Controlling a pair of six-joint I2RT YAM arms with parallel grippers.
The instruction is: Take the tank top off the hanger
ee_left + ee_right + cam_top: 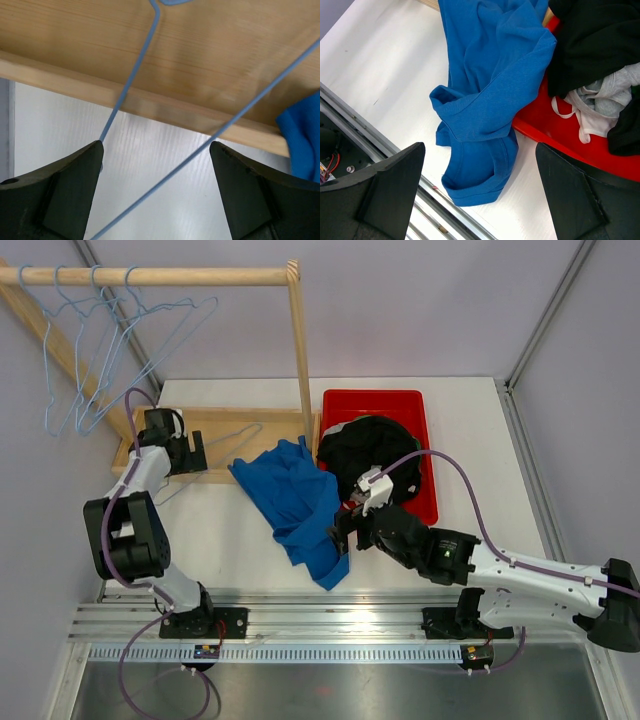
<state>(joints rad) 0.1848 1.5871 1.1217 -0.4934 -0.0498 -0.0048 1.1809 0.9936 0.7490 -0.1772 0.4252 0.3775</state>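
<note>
Already off its wire, the blue tank top (295, 502) lies crumpled on the table (225, 545), one edge against the red bin (375, 398). The left gripper (156, 150) stands wide astride the bare hanger (138, 60). The right gripper (480, 147) hangs wide open above the garment.

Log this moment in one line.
left gripper: open, hanger wire between fingers | right gripper: open, above tank top | tank top: crumpled on table beside hanger
</note>
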